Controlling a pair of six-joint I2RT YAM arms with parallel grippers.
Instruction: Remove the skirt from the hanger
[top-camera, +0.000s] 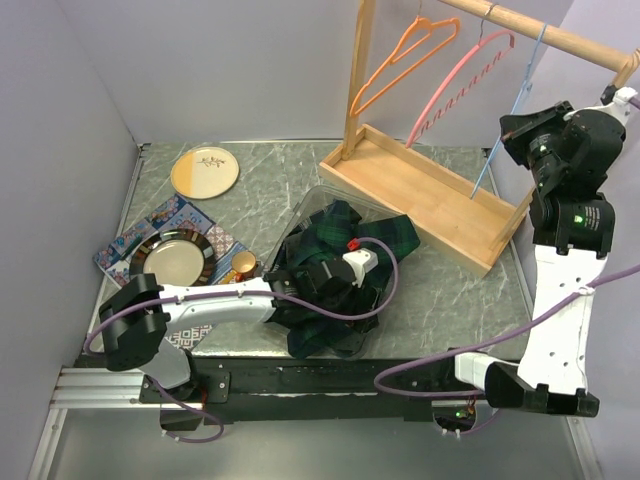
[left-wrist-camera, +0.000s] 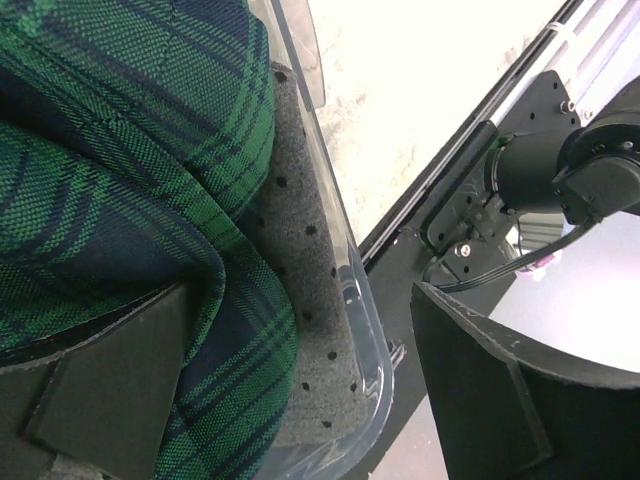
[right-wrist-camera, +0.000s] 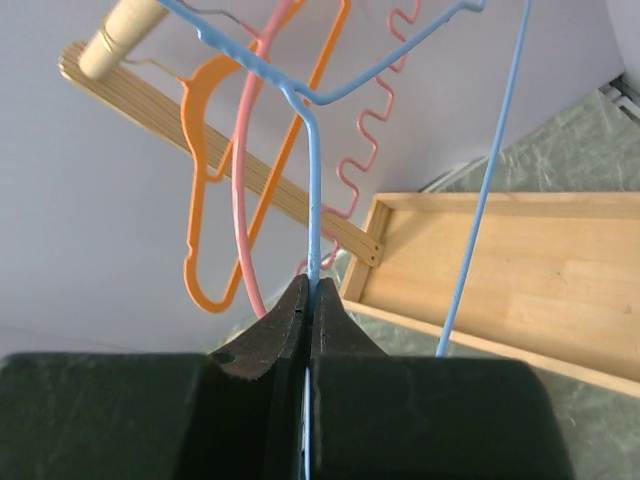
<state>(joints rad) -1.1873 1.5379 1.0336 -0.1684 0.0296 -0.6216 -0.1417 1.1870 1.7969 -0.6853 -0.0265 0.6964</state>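
The green plaid skirt (top-camera: 345, 228) lies bunched in a clear plastic bin (top-camera: 308, 203), off any hanger. My left gripper (top-camera: 335, 275) is down in the bin on the skirt. In the left wrist view it (left-wrist-camera: 310, 400) is open, with skirt cloth (left-wrist-camera: 120, 180), a grey dotted cloth (left-wrist-camera: 300, 290) and the bin rim (left-wrist-camera: 365, 310) between the jaws. My right gripper (top-camera: 510, 128) is raised at the rack and shut on the bare blue wire hanger (top-camera: 485, 165). The right wrist view shows its jaws (right-wrist-camera: 310, 300) pinching the blue wire (right-wrist-camera: 313, 180).
A wooden rack with a base tray (top-camera: 420, 190) and a rod (top-camera: 545, 32) holds an orange hanger (top-camera: 400, 55) and a pink hanger (top-camera: 455, 85). Two plates (top-camera: 205, 170) (top-camera: 175, 258), a small cup (top-camera: 243, 263) and patterned mats (top-camera: 165, 225) sit at left.
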